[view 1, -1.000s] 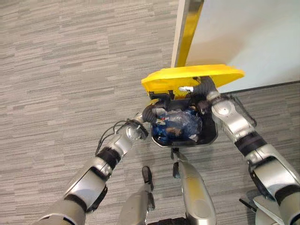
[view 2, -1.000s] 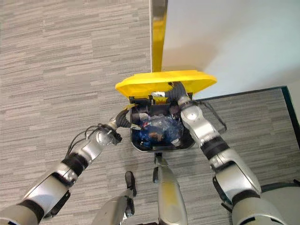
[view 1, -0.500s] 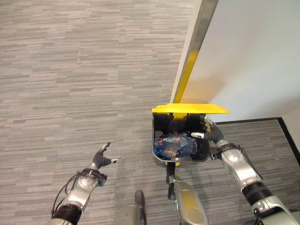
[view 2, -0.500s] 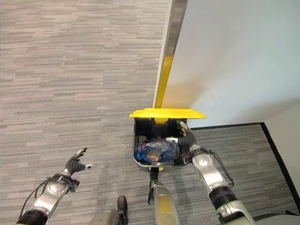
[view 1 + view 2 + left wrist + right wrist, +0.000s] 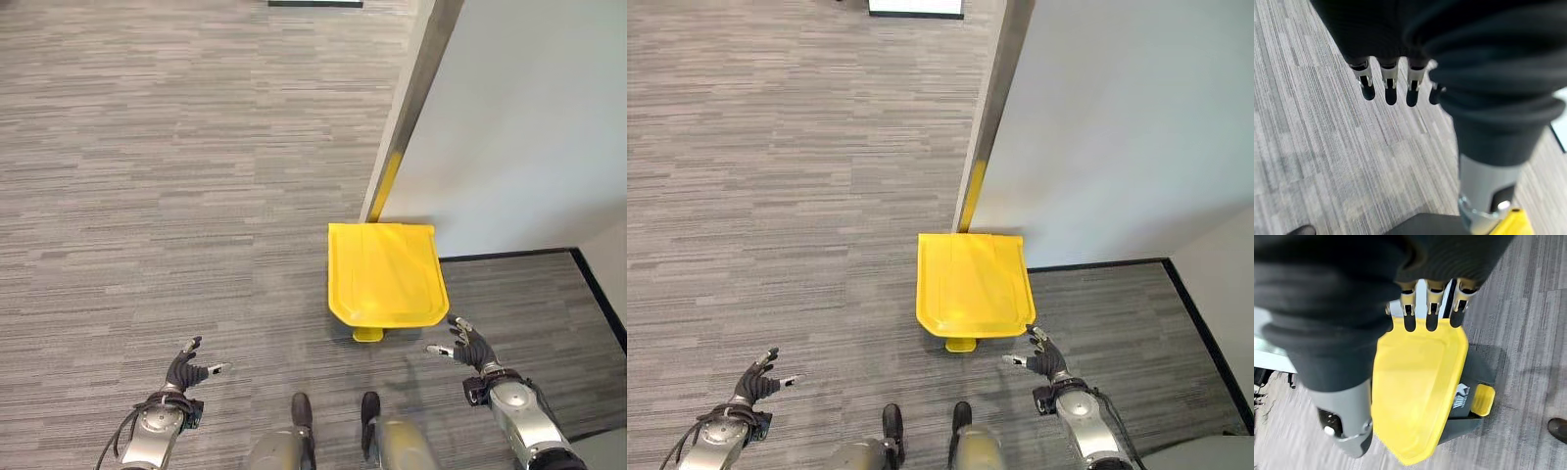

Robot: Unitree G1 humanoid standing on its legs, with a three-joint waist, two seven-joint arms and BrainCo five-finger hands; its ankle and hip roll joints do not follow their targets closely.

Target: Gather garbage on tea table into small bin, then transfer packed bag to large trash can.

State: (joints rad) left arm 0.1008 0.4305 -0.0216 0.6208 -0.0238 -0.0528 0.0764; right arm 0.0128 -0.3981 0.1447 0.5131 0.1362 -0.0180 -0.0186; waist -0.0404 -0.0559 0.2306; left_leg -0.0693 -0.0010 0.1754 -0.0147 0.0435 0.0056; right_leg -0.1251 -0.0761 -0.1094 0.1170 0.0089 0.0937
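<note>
Both hands empty, fingers straight: left hand (image 5: pixel 183 372) over bare carpet (image 5: pixel 176 196), right hand (image 5: pixel 468 345). Just beyond right fingertips: large trash can (image 5: pixel 384 274), yellow lid closed; bag unseen, presumably inside. Risk: right fingers clipping lid, jarring it open.

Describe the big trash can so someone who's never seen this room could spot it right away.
Find the pale wall whose corner post is bare metal. At its foot, on the grey striped carpet, stands the large trash can, lid shut. Its bright yellow lid and small yellow foot pedal mark it out.
</note>
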